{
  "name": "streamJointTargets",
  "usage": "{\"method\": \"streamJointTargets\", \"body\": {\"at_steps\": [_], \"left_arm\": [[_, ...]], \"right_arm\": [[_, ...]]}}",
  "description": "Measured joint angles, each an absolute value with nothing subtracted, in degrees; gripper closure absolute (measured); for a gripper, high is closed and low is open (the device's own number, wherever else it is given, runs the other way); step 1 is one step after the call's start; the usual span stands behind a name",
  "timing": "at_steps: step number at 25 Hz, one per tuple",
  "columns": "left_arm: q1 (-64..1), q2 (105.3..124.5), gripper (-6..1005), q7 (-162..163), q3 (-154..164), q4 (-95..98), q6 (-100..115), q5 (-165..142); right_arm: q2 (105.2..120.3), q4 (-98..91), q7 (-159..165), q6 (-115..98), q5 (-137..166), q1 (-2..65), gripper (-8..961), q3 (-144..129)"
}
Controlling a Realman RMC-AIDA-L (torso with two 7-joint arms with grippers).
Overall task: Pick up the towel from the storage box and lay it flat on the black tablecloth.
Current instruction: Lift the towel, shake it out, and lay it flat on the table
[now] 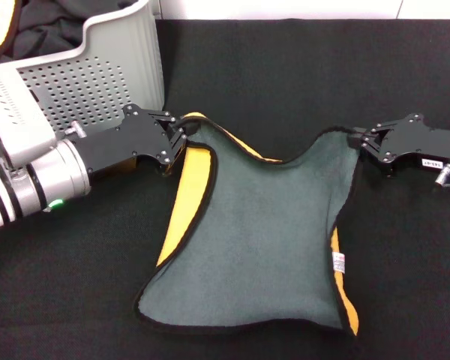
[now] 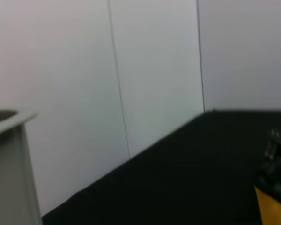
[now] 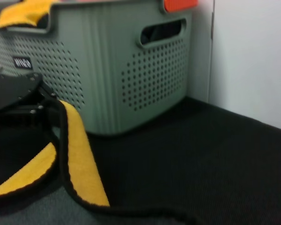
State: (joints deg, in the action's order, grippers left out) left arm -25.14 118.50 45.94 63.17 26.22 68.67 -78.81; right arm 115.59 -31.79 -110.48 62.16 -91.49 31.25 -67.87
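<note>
Left gripper (image 1: 181,132) and right gripper (image 1: 362,140) are pinching the towel (image 1: 270,240) corners; folded orange edges between them risk staying creased on release.

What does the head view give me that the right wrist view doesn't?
Head view only: the whole towel, grey-green face up, its white tag, the left claw and right claw each shut on a far corner. Right wrist view only: the storage box's handle slot, black label, and an orange-red patch on its rim. Both: box, towel's orange-yellow underside, black tablecloth, left claw.
</note>
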Motion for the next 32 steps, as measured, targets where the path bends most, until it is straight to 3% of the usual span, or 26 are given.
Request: {"method": "streamJointTargets", "body": {"at_steps": [8, 32], "left_arm": [[-24.26, 119.70, 983, 32.99, 63.19, 28.47, 65.86, -81.53], [-24.77, 120.14, 981, 16.79, 63.79, 30.79, 56.06, -80.89]], "right_arm": [[115.58, -32.57, -112.30, 60.04, -89.91, 32.52, 866, -70.12], [115.54, -33.67, -115.02, 54.73, -84.28, 35.02, 854, -70.45]]}}
